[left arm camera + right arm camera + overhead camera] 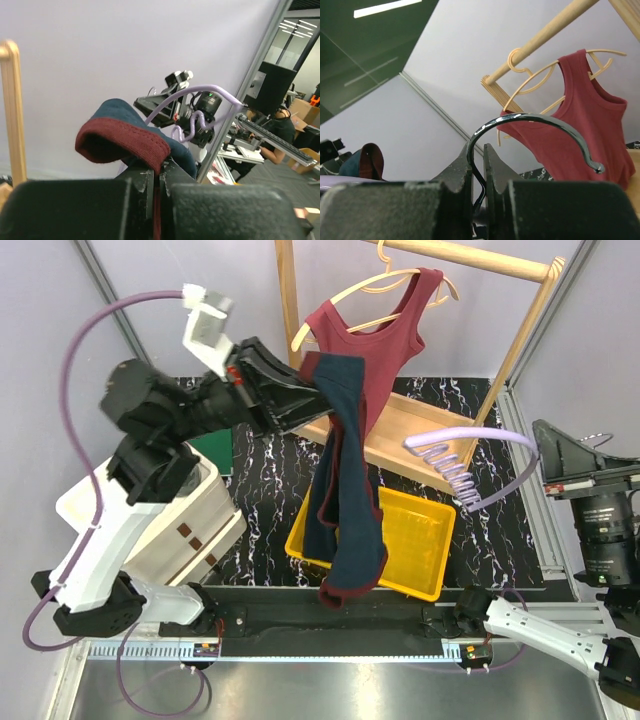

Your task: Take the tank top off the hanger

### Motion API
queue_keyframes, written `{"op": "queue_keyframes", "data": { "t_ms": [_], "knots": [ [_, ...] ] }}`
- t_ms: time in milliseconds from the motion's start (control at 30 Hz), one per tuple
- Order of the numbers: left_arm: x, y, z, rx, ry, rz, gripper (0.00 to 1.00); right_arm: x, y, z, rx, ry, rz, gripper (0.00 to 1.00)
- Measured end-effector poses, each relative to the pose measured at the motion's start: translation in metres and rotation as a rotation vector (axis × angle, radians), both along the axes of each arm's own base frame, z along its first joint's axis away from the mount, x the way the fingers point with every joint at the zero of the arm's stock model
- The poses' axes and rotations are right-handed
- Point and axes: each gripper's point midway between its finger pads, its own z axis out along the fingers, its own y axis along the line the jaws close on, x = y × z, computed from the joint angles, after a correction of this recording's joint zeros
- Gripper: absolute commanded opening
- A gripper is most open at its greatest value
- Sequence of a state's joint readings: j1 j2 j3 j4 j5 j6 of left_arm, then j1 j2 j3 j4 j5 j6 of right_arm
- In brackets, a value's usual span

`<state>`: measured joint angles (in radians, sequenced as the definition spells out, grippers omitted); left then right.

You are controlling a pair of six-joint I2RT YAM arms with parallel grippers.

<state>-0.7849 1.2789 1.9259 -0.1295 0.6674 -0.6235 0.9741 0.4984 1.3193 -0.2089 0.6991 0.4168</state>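
We see the left claw (159,175) squeezing the blue tank top (345,490) that hangs below it, and the right claw (477,165) gripping the hanger (535,118).

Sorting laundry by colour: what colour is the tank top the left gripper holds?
Navy tank top with maroon trim, clearest in the top external view.

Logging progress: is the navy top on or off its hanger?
Off: navy top hangs limp from the left gripper; right gripper holds hanger hook.
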Motion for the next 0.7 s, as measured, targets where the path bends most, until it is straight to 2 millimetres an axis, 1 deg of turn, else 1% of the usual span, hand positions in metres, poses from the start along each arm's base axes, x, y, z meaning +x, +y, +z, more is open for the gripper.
{"op": "queue_keyframes", "data": {
  "t_ms": [33,167,233,300,367,433,533,600,633,700],
  "knots": [
    [0.003,-0.004,-0.006,0.011,0.015,-0.003,0.0,0.001,0.002,-0.004,-0.019,0.008,-0.003,0.0],
    [0.025,-0.028,-0.041,0.086,0.098,-0.01,0.0,0.005,0.006,-0.014,-0.067,0.03,-0.008,0.0],
    [0.032,-0.036,-0.051,0.108,0.124,-0.008,0.0,0.006,0.008,-0.016,-0.079,0.035,-0.011,0.0],
    [0.037,-0.041,-0.054,0.117,0.133,-0.008,0.0,0.008,0.01,-0.017,-0.092,0.038,-0.015,0.0],
    [0.04,-0.044,-0.047,0.115,0.126,-0.007,0.0,0.012,0.013,-0.019,-0.111,0.045,-0.025,0.0],
    [0.039,-0.043,-0.03,0.089,0.093,-0.004,0.0,0.016,0.016,-0.021,-0.132,0.054,-0.038,0.0],
    [0.033,-0.035,-0.005,0.04,0.028,0.002,0.0,0.019,0.019,-0.023,-0.162,0.058,-0.05,0.0],
    [0.03,-0.032,0.004,0.021,-0.001,0.005,0.0,0.02,0.019,-0.023,-0.175,0.053,-0.059,0.0],
    [0.03,-0.032,0.005,0.018,-0.008,0.007,0.0,0.02,0.018,-0.022,-0.178,0.051,-0.064,0.0],
    [0.035,-0.037,0.001,0.027,-0.009,0.01,0.0,0.02,0.017,-0.021,-0.181,0.045,-0.068,0.0]
  ]
}}
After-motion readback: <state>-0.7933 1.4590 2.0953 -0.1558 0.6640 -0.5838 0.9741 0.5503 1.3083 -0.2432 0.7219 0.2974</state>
